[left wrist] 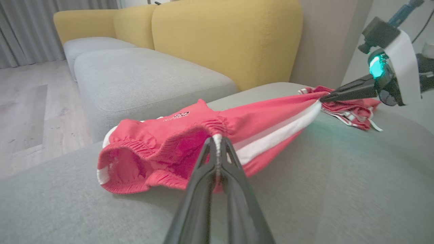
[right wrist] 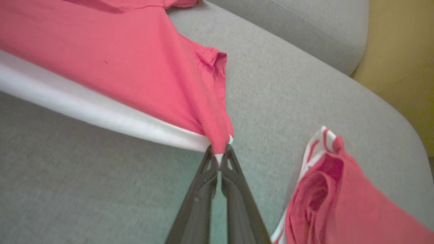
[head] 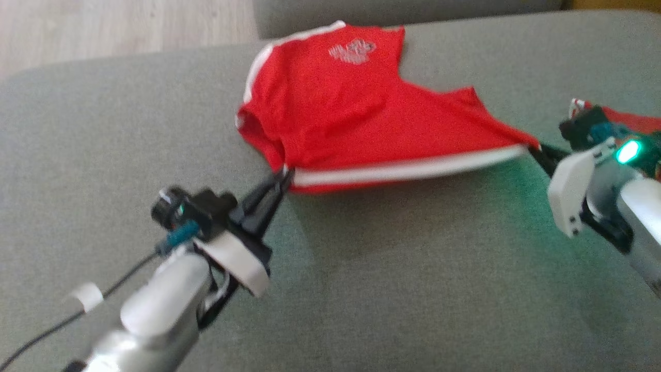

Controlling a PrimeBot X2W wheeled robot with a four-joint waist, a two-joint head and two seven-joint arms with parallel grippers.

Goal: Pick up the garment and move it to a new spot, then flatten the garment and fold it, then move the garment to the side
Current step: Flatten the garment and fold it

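At the far left, a wooden floor shows beyond the edge of the grey cushion, which carries everything. The left tool comes in from the lower left. Its two dark fingers are pressed together on the gathered waistband of the red shorts, just where the white stripe begins. In the left wrist view the elastic edge is pinched between the fingertips, and the open waist sags to the left of them.

The shorts lie in the middle of the cushion, toward its far edge, with a pale logo facing up near the far side. The striped side is stretched in a nearly straight line from the left tool to the right tool.

The right tool is also closed, clamped on the corner of the leg hem where the stripe ends. The right wrist view shows red cloth and a bit of white squeezed between its tips. A green light glows on this arm's wrist and tints the cushion near it.

Farther right, just beside the right tool, a second red garment with white stripes lies crumpled on the cushion, not touching the shorts. In the left wrist view a yellow backrest stands behind the cushion.
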